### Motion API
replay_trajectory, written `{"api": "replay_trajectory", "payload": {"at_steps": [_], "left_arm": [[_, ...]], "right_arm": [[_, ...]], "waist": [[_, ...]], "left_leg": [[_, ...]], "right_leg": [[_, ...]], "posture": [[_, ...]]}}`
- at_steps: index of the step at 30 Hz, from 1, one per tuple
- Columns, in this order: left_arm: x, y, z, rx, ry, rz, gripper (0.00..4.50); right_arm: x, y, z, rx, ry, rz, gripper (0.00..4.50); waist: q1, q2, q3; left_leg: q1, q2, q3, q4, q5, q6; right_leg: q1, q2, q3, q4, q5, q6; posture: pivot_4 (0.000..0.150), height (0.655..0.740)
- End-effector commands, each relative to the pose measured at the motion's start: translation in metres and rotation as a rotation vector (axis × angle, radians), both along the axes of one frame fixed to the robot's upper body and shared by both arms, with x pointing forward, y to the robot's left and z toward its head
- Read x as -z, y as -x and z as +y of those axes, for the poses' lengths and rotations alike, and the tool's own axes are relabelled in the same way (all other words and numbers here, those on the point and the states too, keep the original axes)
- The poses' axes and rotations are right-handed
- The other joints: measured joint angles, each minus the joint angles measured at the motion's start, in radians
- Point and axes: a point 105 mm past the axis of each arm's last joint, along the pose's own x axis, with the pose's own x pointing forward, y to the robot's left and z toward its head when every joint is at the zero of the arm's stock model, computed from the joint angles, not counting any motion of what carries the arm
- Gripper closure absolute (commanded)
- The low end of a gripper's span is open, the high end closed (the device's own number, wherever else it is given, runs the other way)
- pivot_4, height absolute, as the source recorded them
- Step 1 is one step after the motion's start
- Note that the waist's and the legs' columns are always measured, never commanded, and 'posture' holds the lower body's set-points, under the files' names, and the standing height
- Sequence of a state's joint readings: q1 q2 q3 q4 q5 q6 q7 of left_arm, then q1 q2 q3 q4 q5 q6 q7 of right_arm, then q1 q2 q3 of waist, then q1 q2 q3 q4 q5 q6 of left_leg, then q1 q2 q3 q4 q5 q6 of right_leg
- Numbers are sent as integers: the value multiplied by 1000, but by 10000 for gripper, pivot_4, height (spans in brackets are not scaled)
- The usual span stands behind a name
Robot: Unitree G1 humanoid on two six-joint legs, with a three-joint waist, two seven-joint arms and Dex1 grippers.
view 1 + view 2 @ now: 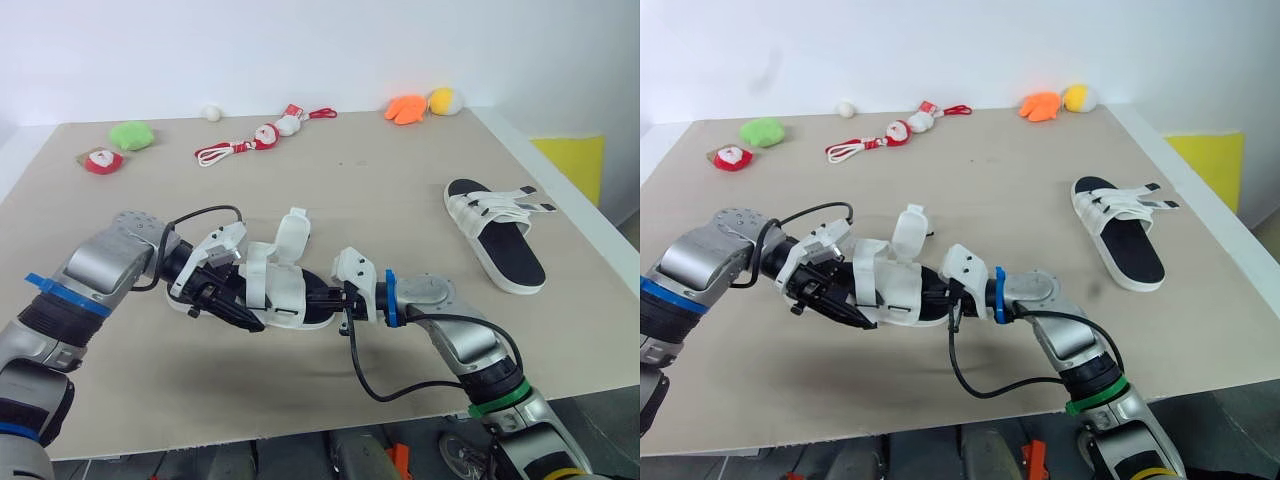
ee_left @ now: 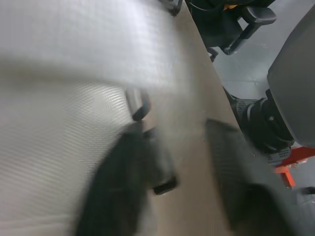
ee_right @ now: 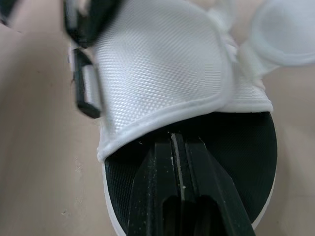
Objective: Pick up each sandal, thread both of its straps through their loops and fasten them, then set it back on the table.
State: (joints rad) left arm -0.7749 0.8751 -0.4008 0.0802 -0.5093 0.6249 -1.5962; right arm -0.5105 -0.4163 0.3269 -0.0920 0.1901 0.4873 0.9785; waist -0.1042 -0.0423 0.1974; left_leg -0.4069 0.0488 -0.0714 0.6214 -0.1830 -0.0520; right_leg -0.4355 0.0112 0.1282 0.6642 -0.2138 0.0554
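Right wrist view, right pincer point(image 3: 173, 140) pressed together over sandal point(image 3: 157, 73) insole, left pincer point(image 1: 232, 312) state unclear.

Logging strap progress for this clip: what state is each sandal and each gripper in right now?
near sandal: between both grippers, one strap standing up, unfastened.
far sandal: flat on the table, sole down, strap ends sticking out sideways; cannot tell whether it is fastened.
right gripper: shut, tips over the near sandal's black footbed.
left gripper: at the near sandal's other end.
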Motion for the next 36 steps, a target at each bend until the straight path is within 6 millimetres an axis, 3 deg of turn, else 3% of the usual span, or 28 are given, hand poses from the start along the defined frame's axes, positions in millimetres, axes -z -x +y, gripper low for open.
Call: {"api": "replay_trajectory", "payload": {"at_steps": [1, 2, 5, 12, 19, 23, 30, 34, 36], "left_arm": [[-11, 0, 4, -60, 29, -41, 6104], [-17, 2, 6, -89, 63, -43, 822], [-33, 11, 15, -174, 150, -25, 305], [-40, 41, 20, -305, 264, 42, 305], [-19, 45, 44, -458, 216, 53, 305], [-12, 36, 61, -549, 203, 34, 305], [12, 32, 77, -591, 120, 30, 305], [17, 37, 74, -565, 127, 67, 305], [23, 42, 62, -522, 149, 101, 305]], "right_arm": [[4, 3, 2, -15, 12, 17, 45000], [5, 3, 2, -14, 11, 18, 45000], [6, 5, 1, -10, 8, 25, 45000], [11, 9, 3, -28, 13, 39, 45000], [7, 6, 5, -29, 11, 28, 45000], [7, 6, 4, -31, 11, 30, 45000], [8, 6, 4, -34, 13, 30, 45000], [8, 8, 5, -36, 11, 29, 45000], [9, 9, 5, -38, 12, 30, 45000]], "waist": [[0, 0, 0], [0, 0, 0], [-2, 0, 0], [-1, 0, 0], [-2, 0, 0], [-2, 0, 0], [-1, -1, -1], [-1, -1, -1], [-1, -1, -1]], "left_leg": [[0, 0, 0, 0, 0, 0], [0, 0, 0, 1, 0, 0], [0, 0, 0, 1, 0, 0], [0, 1, 1, 0, 0, 0], [1, 1, 1, -1, 0, 0], [2, 1, 1, -1, 0, 0], [1, 1, 1, -1, 0, -1], [1, 1, 1, -1, 0, -1], [1, 1, 2, -1, 0, -1]], "right_leg": [[0, 0, 0, 0, 0, 0], [0, 0, 0, 0, 0, 0], [0, 0, 0, 0, 1, 1], [0, 0, 0, 1, 0, -1], [-1, 0, 0, 1, 0, -1], [-1, 0, 0, 1, 0, -1], [-1, 0, 0, 0, 0, -1], [-2, 0, 0, 0, 0, -1], [-2, 0, 0, 0, 0, -1]], "posture": [[1500, 7400], [1500, 7400], [1500, 7400], [1500, 7400], [1500, 7400], [1500, 7400], [1500, 7400], [1500, 7400], [1500, 7400]]}}
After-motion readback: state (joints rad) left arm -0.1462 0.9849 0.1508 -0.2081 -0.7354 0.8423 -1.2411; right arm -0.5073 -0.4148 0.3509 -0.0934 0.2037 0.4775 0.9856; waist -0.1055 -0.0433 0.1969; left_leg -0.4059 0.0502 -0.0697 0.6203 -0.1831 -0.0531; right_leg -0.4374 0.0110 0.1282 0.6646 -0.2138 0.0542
